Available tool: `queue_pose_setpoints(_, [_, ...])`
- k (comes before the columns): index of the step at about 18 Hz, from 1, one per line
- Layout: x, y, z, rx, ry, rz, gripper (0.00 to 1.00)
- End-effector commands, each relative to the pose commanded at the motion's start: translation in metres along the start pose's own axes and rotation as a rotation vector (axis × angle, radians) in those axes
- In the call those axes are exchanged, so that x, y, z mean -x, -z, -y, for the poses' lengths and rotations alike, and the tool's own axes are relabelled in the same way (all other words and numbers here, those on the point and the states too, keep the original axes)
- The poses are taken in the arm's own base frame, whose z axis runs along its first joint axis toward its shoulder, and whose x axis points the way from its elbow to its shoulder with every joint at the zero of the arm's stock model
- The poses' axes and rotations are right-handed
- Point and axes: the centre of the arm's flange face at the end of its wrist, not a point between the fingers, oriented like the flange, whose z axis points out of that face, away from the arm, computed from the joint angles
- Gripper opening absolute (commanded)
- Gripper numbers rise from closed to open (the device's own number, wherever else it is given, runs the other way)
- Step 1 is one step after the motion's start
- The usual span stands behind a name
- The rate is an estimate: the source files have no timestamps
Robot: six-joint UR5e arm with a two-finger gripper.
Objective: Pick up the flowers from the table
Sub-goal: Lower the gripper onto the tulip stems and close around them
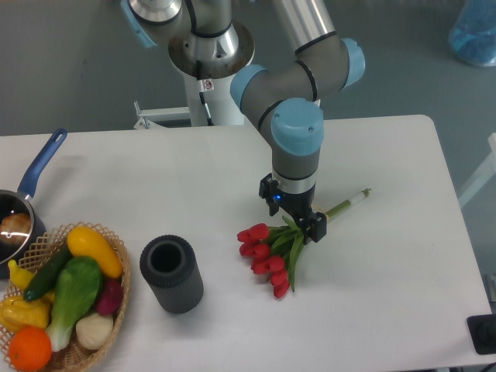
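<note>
The hand [293, 216] hangs low over the flowers [277, 252], wrist pointing straight down, its two dark fingers standing apart with one to the upper left of the leafy neck of the bunch and one to the lower right. Whether the fingertips touch the worktop [387, 294], or already press on the stems, cannot be told from this view; the jaws look parted rather than closed, and nothing appears to be held. The flowers lie flat on the worktop: the red tulip heads fan out below and to the left of the hand, the green leaves gather directly under it, and the pale stems run up and to the right, ending well clear of the fingers. This looks like the end of the approach, with the hand lined up across the bunch where leaves meet stems, just short of the grasp. The next move seems to call for settling fully down around that narrow part, then closing gently, since thin stems could slip or crush, and then lifting straight up. To the left of the flowers, well apart from them, stands a black cylinder [172, 273]; farther left still is a basket of produce [63, 302], neither in the way of a lift.
</note>
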Motion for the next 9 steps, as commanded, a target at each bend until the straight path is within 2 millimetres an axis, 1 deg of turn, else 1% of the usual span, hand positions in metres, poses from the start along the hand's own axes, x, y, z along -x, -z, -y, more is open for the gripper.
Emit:
queue_pose_setpoints(2, [0.001,-0.003,-0.008,-0.002,0.015,-0.006,1.00])
queue_pose_setpoints(6, [0.014,-0.016,-0.022,-0.007,0.042,0.011,1.00])
queue_pose_setpoints(8, [0.017,-0.016,-0.023,-0.010,0.045,0.017,1.00])
queue_pose_setpoints(9, [0.020,-0.020,-0.023,-0.010,0.045,0.014,1.00])
